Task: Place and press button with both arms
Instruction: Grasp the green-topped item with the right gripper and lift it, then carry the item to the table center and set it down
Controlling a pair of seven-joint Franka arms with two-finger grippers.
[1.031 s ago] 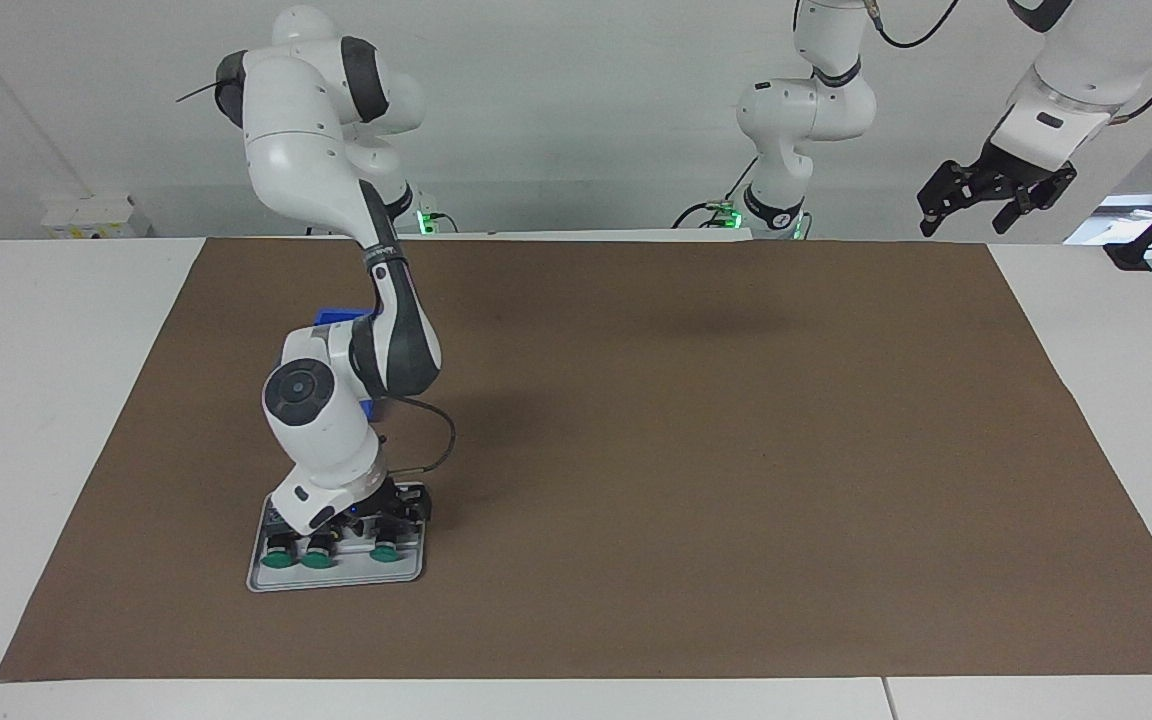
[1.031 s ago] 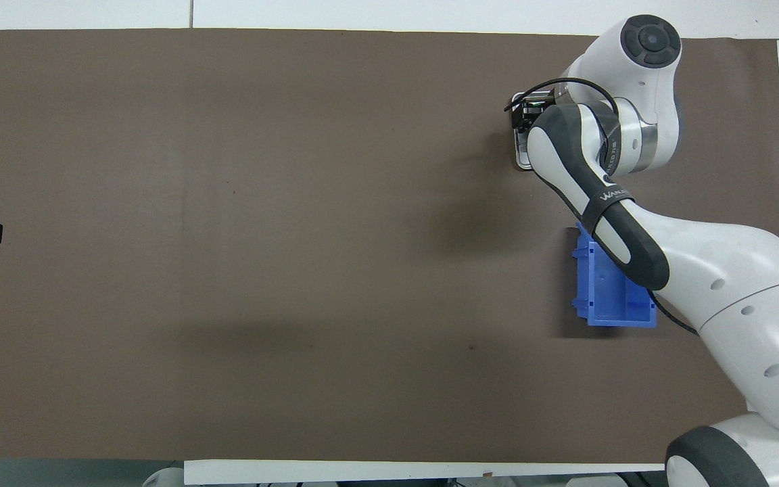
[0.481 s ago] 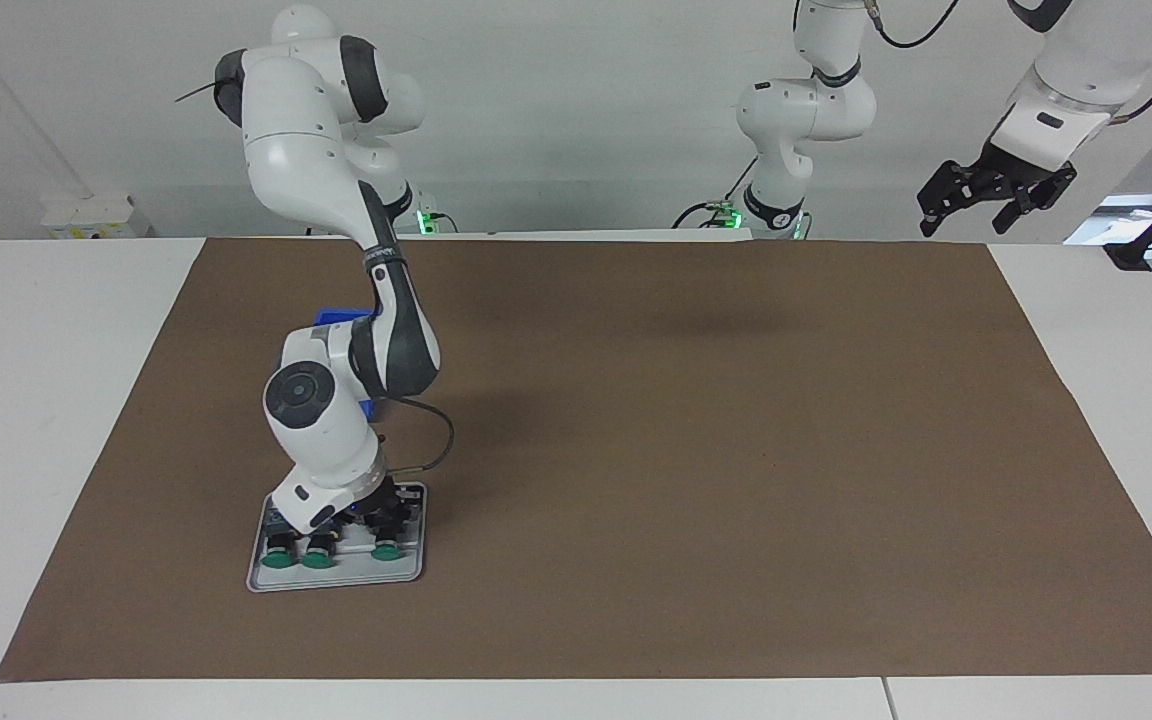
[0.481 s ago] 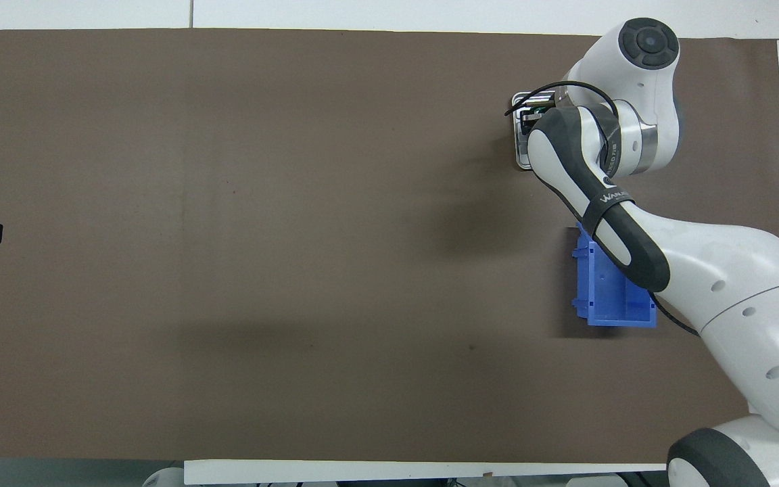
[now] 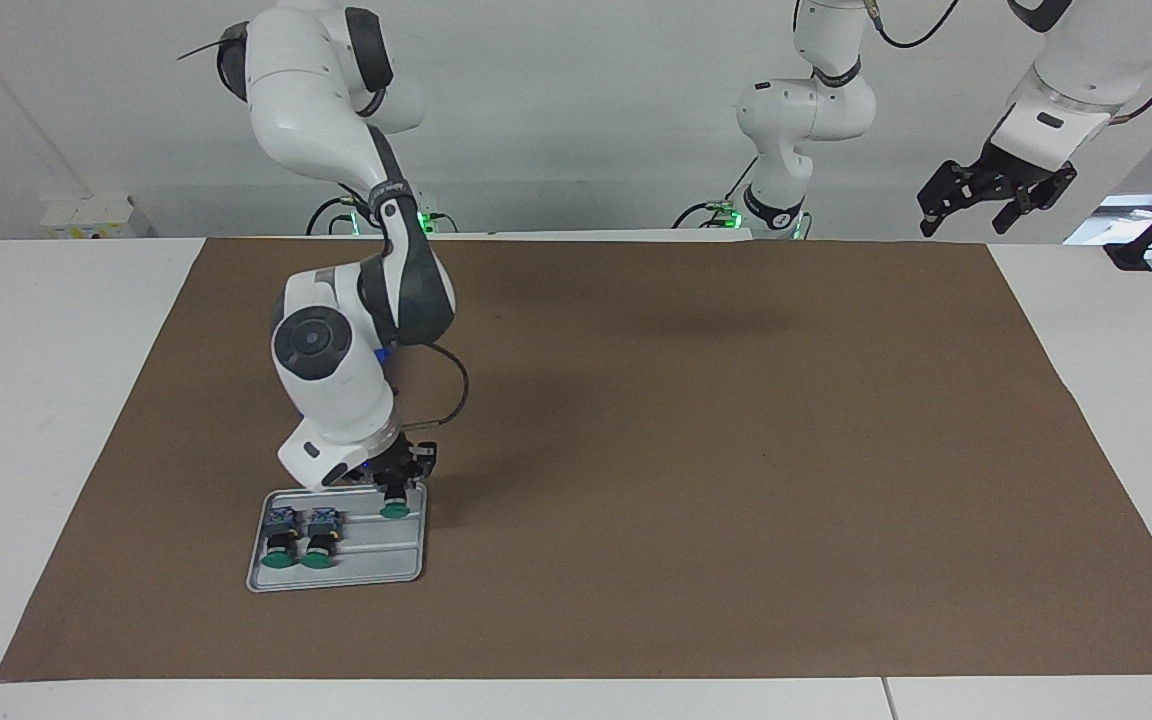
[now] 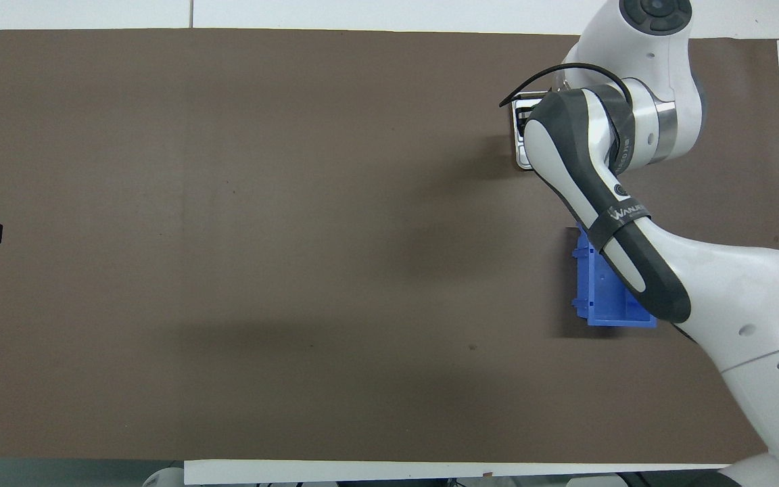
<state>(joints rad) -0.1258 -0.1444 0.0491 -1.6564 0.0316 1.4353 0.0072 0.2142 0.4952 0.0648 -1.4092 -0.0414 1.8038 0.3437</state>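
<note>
A: Brown matting, flat and matte, covers most of the white tabletop (image 5: 46,420). Near its edge farthest from the robots, toward the right arm's end, lies a grey metal tray (image 5: 406,572) with rounded corners and a raised rim.

B: And the button (image 5: 395,503)?

A: Round flat green cap, black cylinder body. It hangs cap-down in the right gripper (image 5: 396,484), lifted just clear over the tray's corner nearest the table's middle. The fingers are closed narrow on its body (the blue-grey block is hidden up among them).

B: The other two?

A: Two alike buttons (image 5: 301,540) lie side by side on the tray, green caps pointing away from the robots.

B: Anything else?

A: A blue plastic bin (image 6: 602,291), boxy, sits nearer the robots than the tray. The left gripper (image 5: 994,196) waits high over the table's left-arm corner, fingers spread wide, empty.
</note>
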